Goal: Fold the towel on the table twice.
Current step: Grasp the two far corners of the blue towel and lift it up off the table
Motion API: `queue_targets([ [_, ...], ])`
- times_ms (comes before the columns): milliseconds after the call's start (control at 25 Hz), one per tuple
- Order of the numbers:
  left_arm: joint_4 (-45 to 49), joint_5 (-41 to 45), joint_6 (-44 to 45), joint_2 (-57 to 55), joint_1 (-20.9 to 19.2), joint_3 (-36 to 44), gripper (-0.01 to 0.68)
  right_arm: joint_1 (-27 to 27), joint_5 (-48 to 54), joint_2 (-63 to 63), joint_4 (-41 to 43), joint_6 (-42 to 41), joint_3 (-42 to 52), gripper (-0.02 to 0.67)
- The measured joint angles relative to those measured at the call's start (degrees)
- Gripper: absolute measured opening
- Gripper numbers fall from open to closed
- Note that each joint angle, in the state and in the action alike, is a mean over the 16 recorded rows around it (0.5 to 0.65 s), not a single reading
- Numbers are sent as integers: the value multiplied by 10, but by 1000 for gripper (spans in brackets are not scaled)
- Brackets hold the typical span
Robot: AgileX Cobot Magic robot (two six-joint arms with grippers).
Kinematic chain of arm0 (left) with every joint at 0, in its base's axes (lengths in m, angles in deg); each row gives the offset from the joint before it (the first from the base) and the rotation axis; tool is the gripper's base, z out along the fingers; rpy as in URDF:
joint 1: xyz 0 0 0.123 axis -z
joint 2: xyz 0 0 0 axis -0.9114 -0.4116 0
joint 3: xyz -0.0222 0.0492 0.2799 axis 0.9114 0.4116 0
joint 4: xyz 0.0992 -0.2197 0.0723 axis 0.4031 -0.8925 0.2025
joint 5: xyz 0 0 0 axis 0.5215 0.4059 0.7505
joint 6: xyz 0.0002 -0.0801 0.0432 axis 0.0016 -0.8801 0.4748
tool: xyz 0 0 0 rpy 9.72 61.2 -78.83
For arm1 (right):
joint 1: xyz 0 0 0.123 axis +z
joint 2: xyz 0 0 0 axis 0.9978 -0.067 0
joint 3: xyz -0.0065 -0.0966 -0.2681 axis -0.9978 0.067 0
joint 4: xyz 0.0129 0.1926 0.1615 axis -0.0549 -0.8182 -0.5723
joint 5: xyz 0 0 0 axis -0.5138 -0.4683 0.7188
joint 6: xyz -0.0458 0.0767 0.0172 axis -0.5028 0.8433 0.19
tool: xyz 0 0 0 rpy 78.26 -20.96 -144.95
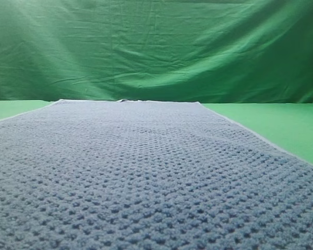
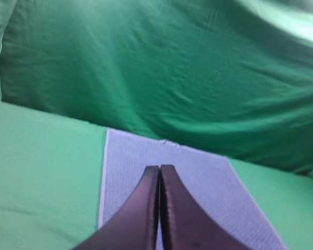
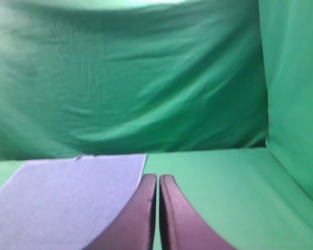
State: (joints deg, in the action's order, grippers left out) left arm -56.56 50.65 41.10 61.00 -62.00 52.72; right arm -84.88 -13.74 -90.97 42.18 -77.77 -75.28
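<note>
One towel [image 1: 146,177] lies spread flat and unfolded on the bench [image 1: 281,122], filling the lower two thirds of the high view; its blue-grey waffle knit runs from the bottom edge up to a thin pale hem across the middle of the frame, where a small wrinkle shows near the centre of the far edge. Bare green bench shows as a narrow wedge at middle left and a wider one at middle right. Nothing rests on the towel, and no container is in sight. Behind it, one wrinkled green cloth [image 1: 156,47] hangs as a backdrop across the whole upper half. In the left wrist view the left gripper [image 2: 160,169] sits at bottom centre above the towel [image 2: 198,172], its two dark jaws pressed together and holding nothing. In the right wrist view the right gripper [image 3: 157,178] sits at bottom centre just right of the towel's [image 3: 62,203] corner, over bare bench [image 3: 219,198], jaws likewise pressed together and empty.
</note>
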Motion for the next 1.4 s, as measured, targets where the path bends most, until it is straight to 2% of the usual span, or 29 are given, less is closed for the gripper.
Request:
queue_targets([
  [240,-1,126,35,-107,16,-73,0,21,117,-114,19,5,-66,0],
  [480,0,201,67,-240,36,-129,0,60,205,-256,46,18,-130,0],
  [760,10,224,78,-399,52,-187,0,118,248,-427,75,37,-210,0],
  [1160,49,229,86,-640,53,-302,0,176,225,-672,92,46,-332,0],
  [1400,78,228,88,-772,53,-375,2,189,208,-807,96,45,-411,53],
])
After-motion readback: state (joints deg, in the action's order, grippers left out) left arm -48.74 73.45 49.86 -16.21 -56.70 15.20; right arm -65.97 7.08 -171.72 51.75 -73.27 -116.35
